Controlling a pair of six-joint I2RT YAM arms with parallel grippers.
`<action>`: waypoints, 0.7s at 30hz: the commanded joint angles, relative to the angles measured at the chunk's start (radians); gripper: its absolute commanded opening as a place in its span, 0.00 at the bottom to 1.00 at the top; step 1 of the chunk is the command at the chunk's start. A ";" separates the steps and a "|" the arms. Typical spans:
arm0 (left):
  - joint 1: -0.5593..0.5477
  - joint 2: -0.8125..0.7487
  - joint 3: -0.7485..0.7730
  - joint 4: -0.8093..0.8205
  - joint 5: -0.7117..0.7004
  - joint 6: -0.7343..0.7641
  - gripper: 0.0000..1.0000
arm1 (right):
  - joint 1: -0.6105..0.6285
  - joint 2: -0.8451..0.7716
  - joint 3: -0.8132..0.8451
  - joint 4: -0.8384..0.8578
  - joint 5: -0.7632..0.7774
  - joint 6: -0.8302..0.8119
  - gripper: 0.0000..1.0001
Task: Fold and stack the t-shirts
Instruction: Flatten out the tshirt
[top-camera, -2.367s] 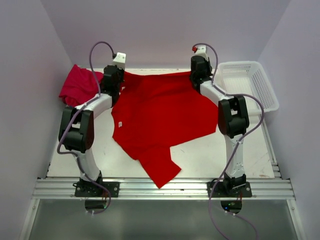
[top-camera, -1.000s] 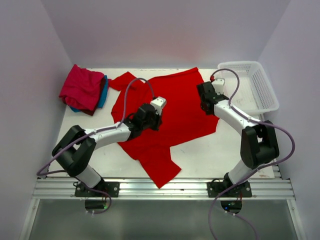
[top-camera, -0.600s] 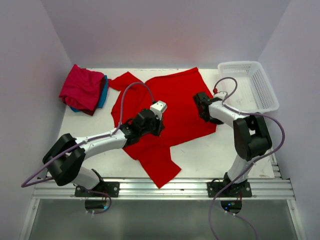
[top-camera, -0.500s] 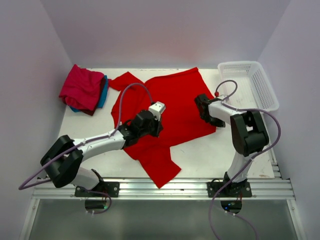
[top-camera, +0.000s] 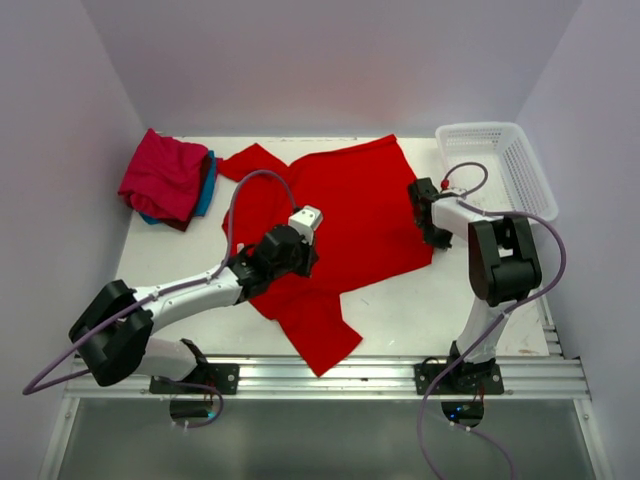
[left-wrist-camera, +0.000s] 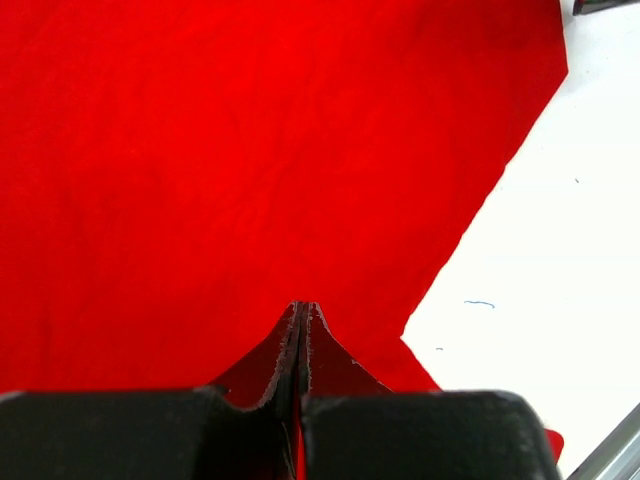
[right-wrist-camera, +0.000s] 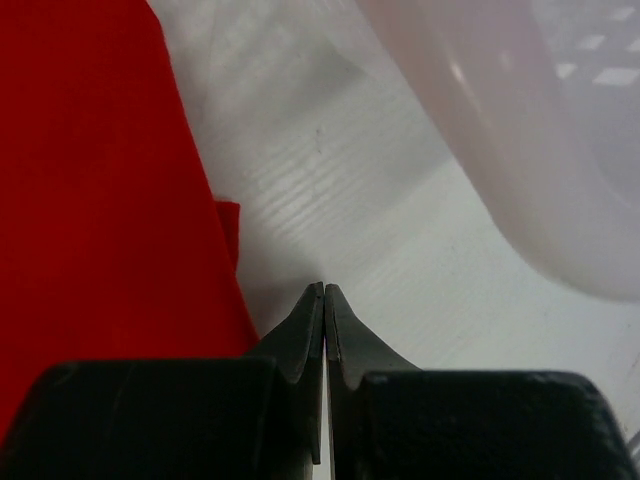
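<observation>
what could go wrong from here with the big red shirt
1. Both end effectors are shut: the left end effector over the red t-shirt, the right end effector just off its edge. Pressing down shut would likely bunch cloth, not grasp it.
2. The shirt's near flap reaches the table edge; dragging might pull it off.
3. The white basket sits close beside the right end effector; a swing could knock it.

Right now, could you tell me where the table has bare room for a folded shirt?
Front right, bare table between the red t-shirt and the aluminium rail. Crowded: the centre under that shirt, the crimson-pink t-shirt far left, the white basket far right.
</observation>
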 joint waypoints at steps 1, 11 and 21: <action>-0.004 -0.042 -0.020 0.003 -0.024 -0.022 0.00 | -0.035 0.032 0.057 0.095 -0.111 -0.058 0.00; -0.004 -0.057 -0.029 -0.009 -0.036 -0.020 0.00 | -0.049 0.029 0.073 0.124 -0.177 -0.090 0.00; -0.004 -0.053 -0.027 -0.006 -0.027 -0.025 0.00 | -0.049 -0.117 0.024 0.135 -0.243 -0.103 0.00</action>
